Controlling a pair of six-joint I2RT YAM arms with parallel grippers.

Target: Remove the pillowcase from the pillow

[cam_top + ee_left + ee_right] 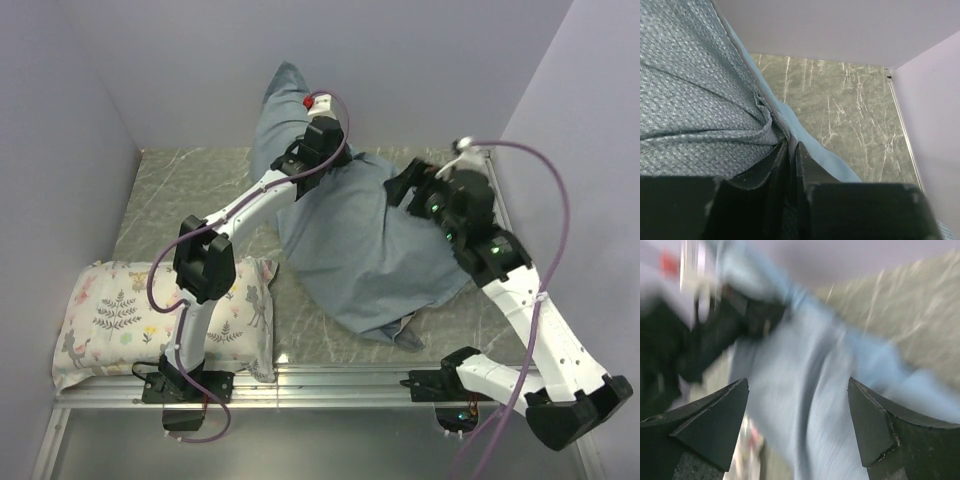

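Observation:
The pillowcase [365, 250] shows its plain grey-blue side and lies in a big rumpled mound across the middle of the table. One part is pulled up toward the back wall. My left gripper [290, 160] is shut on a fold of it; in the left wrist view the closed fingers [791, 145] pinch the cloth [700, 100] by its light-blue hem. My right gripper [408, 185] is open and empty just above the mound's right side, with the cloth [815, 405] between and below its fingertips [797, 382]. That view is blurred. The white pillow is hidden.
A smaller floral-print pillow [150, 310] lies at the front left beside the left arm's base. Grey walls close in at the back and both sides. The marbled tabletop [190, 190] is bare at the back left. A metal rail [330, 380] runs along the front edge.

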